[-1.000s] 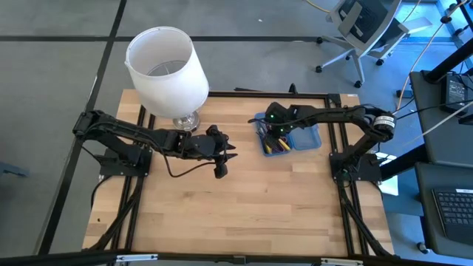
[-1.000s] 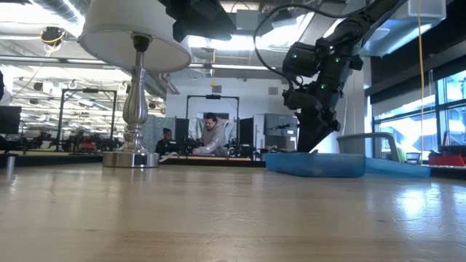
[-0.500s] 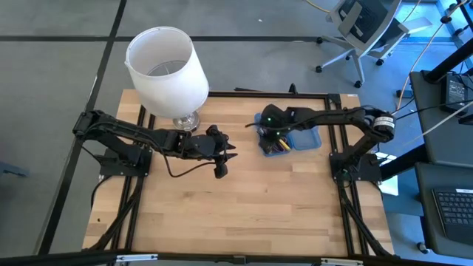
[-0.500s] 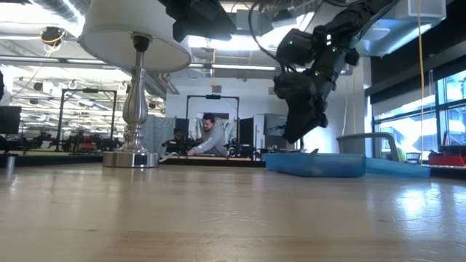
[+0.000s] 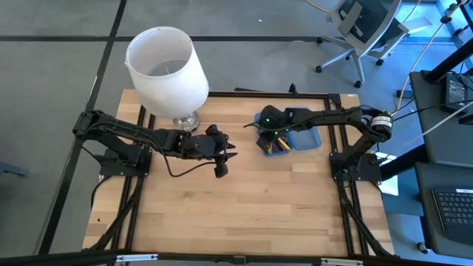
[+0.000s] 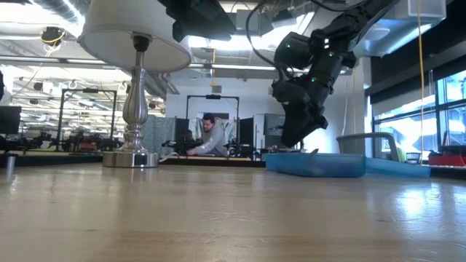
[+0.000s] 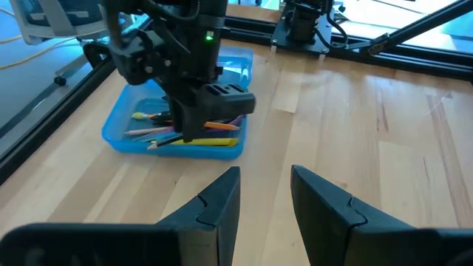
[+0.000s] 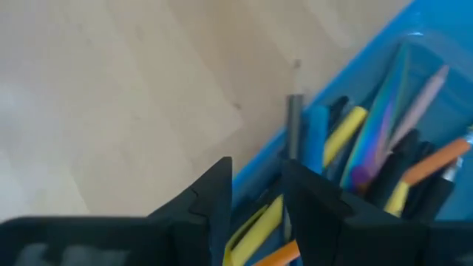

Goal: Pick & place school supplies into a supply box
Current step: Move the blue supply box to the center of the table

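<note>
Supply box (image 5: pixel 304 139): a shallow translucent blue case lying open near the far right edge of the tabletop (image 5: pixel 244 214). Its left half holds the school supplies (image 7: pixel 194 131), a loose bundle of yellow, orange, black and tan pens and pencils with a purple piece among them. The tabletop is pale wood in a black frame; a white-shaded lamp (image 5: pixel 168 70) stands at its far left corner. Beyond lies an open workshop where a seated person (image 6: pixel 212 136) works.

The right gripper (image 5: pixel 264 133) hangs over the box's left edge, jaws narrowly parted just above the supplies, holding nothing. The left gripper (image 5: pixel 228 157) hovers mid-tabletop, well apart from the box, jaws narrowly parted.
</note>
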You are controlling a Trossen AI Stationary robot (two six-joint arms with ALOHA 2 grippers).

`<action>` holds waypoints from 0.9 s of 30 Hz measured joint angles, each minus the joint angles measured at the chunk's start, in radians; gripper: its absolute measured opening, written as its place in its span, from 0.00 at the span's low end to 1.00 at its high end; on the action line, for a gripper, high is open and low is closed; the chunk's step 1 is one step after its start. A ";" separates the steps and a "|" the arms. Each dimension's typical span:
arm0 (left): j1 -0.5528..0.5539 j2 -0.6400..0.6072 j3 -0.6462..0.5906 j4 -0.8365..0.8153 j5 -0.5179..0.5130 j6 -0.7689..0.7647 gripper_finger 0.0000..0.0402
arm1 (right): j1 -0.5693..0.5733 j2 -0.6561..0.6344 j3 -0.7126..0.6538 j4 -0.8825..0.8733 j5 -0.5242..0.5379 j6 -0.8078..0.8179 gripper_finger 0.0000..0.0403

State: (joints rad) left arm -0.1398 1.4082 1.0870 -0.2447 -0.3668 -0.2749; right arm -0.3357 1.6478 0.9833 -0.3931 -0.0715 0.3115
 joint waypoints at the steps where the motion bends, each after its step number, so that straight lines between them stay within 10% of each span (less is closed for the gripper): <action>1: 0.000 0.000 0.000 0.000 0.000 0.000 0.28 | -0.005 0.000 0.000 0.000 0.000 0.005 0.31; 27: 0.000 0.000 0.000 0.000 0.001 0.000 0.28 | 0.007 0.078 0.001 0.031 -0.101 -0.010 0.31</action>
State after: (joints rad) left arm -0.1398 1.4082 1.0870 -0.2447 -0.3660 -0.2752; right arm -0.3285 1.7254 0.9844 -0.3626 -0.1723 0.3010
